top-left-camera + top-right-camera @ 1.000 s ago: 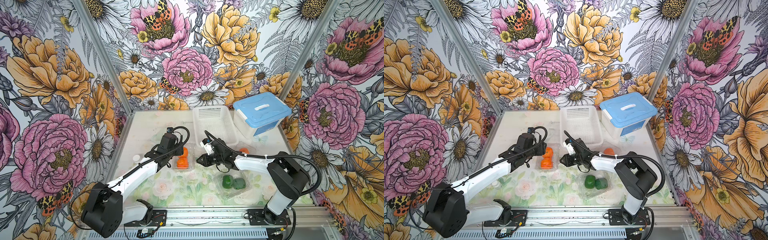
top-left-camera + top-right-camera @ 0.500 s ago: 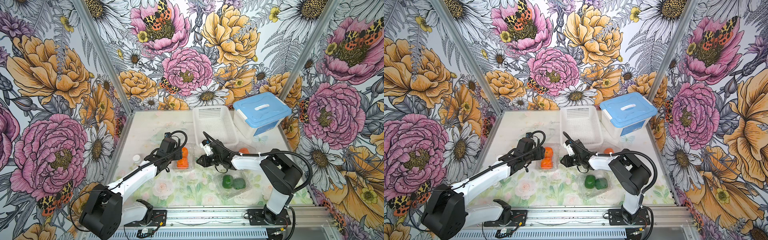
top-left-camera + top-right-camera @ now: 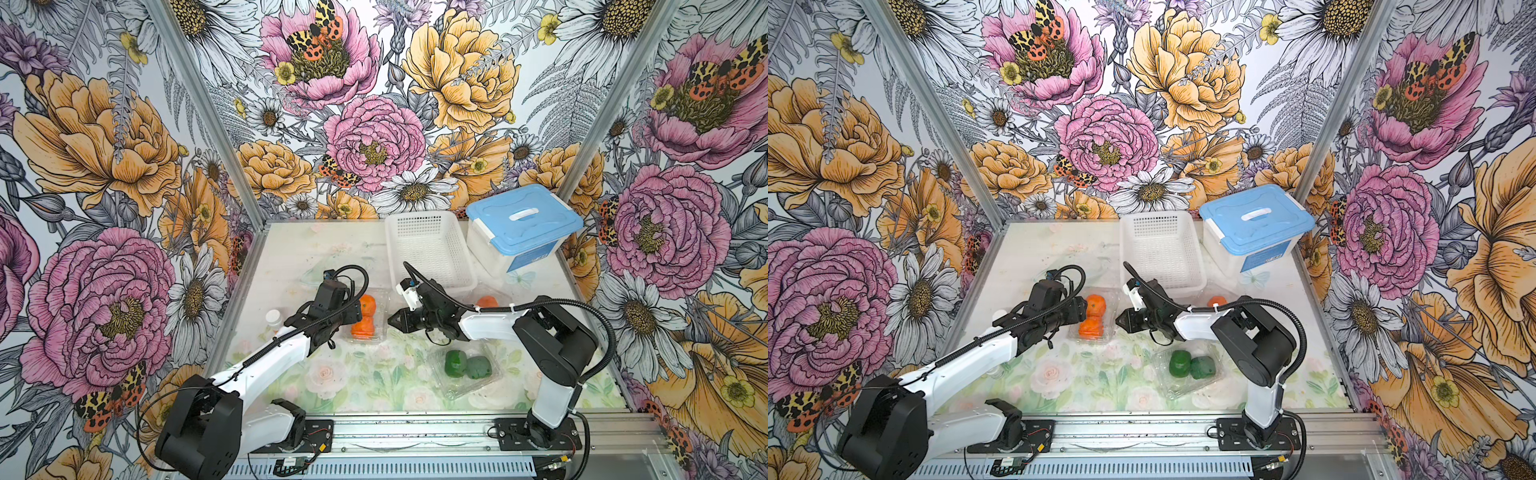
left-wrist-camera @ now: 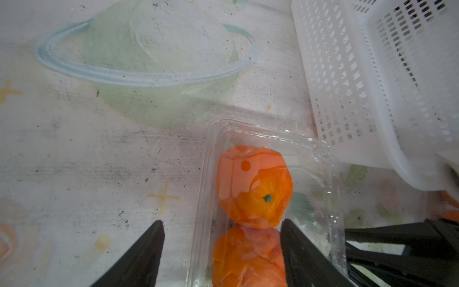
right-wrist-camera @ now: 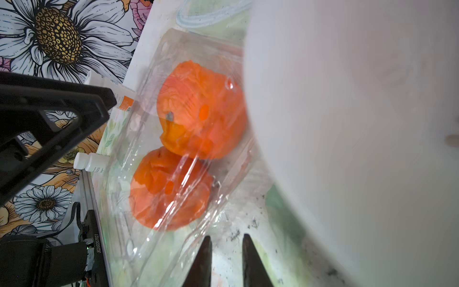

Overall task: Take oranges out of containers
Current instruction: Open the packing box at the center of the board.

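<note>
Between the spread fingers of the left claw, the nearer orange is sitting inside a clear clamshell container. A second orange is lying just past the fingertips in the same box, touching the first. The thin lid is lying over both fruits. One finger is hanging outside the box wall, over the bare bench, and the other is hanging above the box. This claw is standing wide apart and gripping nothing.

Across that box from the left claw, the right claw is pointing at the container's edge from just beside it; whether it is touching the plastic I cannot tell. Its fingers are standing only slightly apart, with bench showing in the gap.

Behind the right claw, on the near side of its arm, another clear container is holding two dark green fruits that are touching side by side. On the arm's far side, a lone orange is resting just beside the white basket. The clear box around it is too faint to make out. A tub with a blue lid is standing next to the basket.
</note>
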Motion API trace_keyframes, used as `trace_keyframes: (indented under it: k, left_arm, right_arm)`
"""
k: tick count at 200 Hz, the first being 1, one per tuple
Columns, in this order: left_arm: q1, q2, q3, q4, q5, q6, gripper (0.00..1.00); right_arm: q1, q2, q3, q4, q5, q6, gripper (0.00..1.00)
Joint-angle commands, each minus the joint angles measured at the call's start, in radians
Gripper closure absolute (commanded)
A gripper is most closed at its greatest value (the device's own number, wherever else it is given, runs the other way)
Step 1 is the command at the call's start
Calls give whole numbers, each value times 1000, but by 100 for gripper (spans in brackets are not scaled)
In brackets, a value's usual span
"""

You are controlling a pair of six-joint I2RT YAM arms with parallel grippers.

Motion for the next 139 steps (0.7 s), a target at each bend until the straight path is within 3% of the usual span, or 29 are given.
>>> trace_keyframes:
  k: [1, 139]
  left_arm:
    - [11, -26, -17, 10, 23, -21, 23]
    - [-18, -29, -70, 92, 19, -55, 18]
  right_arm:
    - [10, 16, 18, 81, -27, 18, 78]
    - [12, 55, -3, 186, -74, 89, 78]
